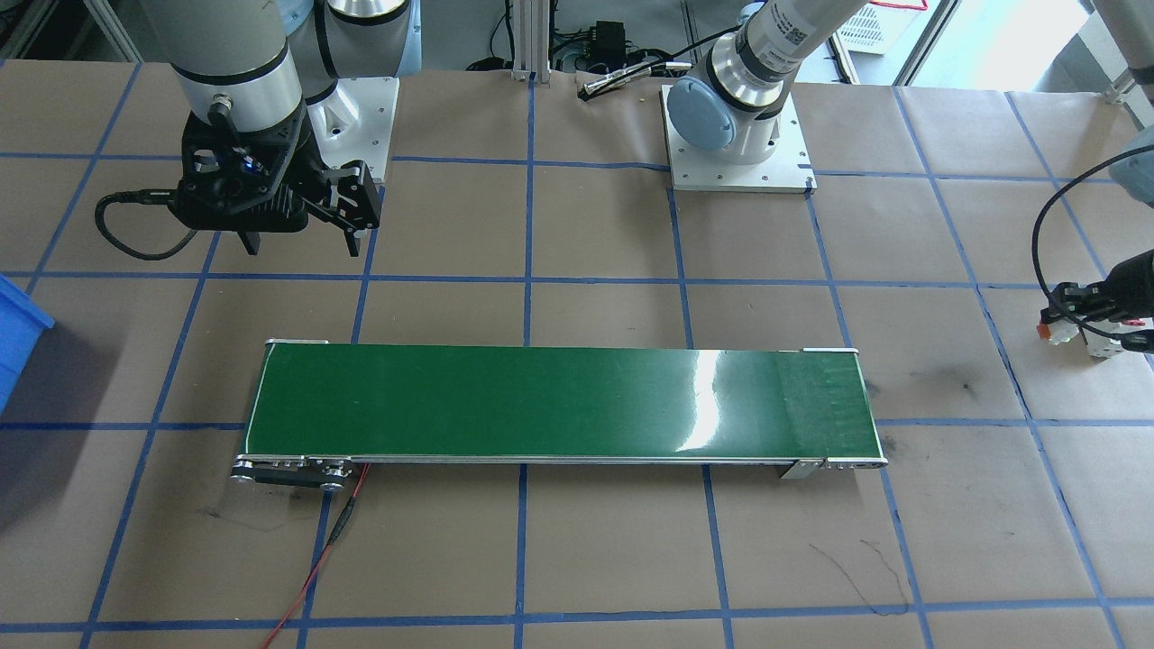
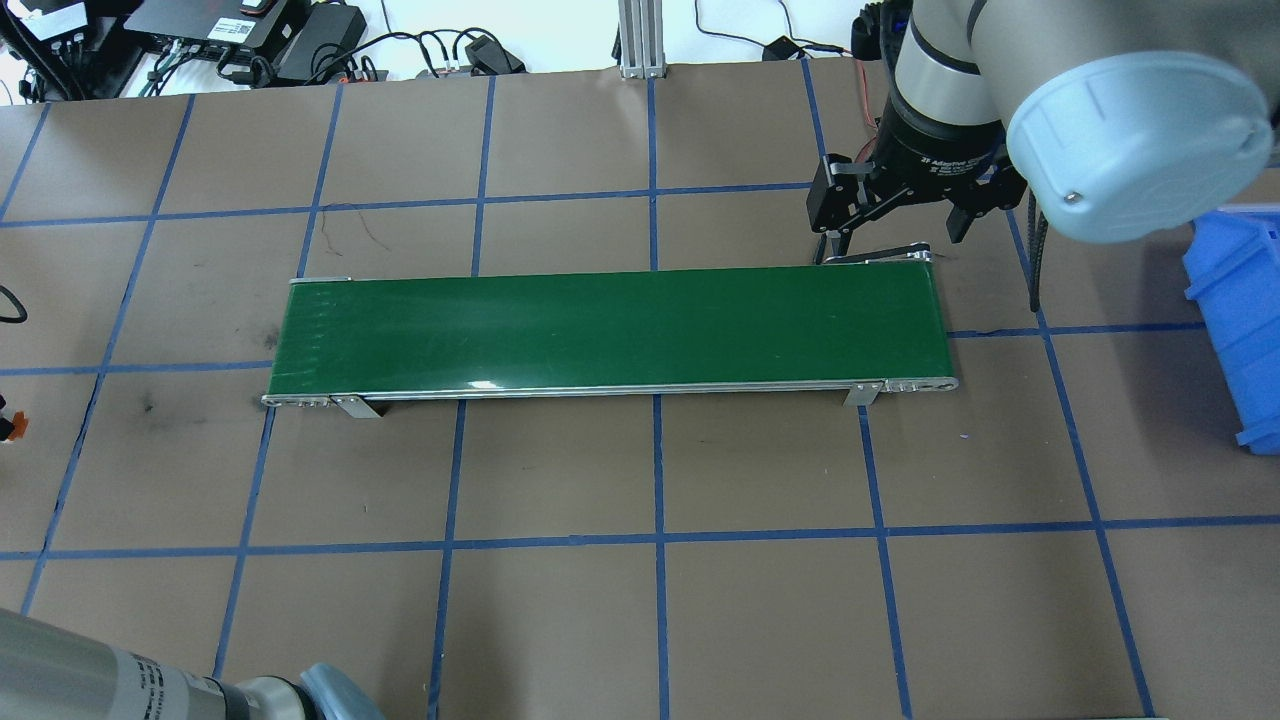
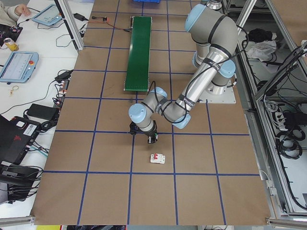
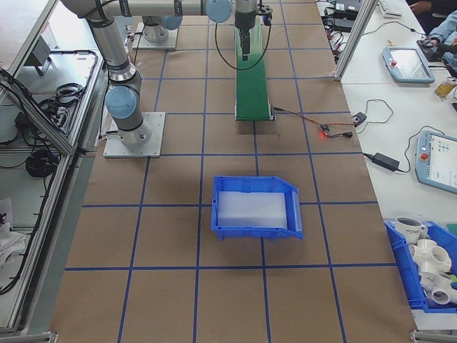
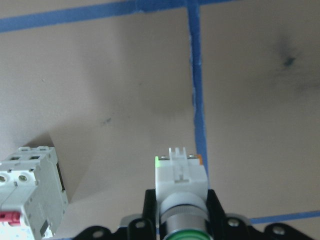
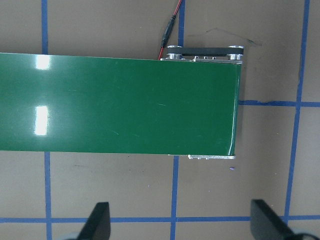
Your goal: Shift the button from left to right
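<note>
The button (image 5: pixel 180 177), with a white boxy body, a green cap and an orange end, sits between the black fingers of my left gripper (image 5: pixel 181 202), which is shut on it. From the front, this gripper (image 1: pixel 1086 311) holds the button (image 1: pixel 1057 330) low over the brown paper at the table's left end, a short way from the green conveyor belt (image 1: pixel 559 401). My right gripper (image 2: pixel 890 240) hangs open and empty beyond the belt's right end (image 6: pixel 235 110). Its two fingertips (image 6: pixel 97 220) stand wide apart.
A white circuit breaker (image 5: pixel 30 192) with a red lever lies on the paper beside the held button. A blue bin (image 2: pixel 1240 320) stands at the table's right side. A red wire (image 1: pixel 311 568) runs from the belt's motor end.
</note>
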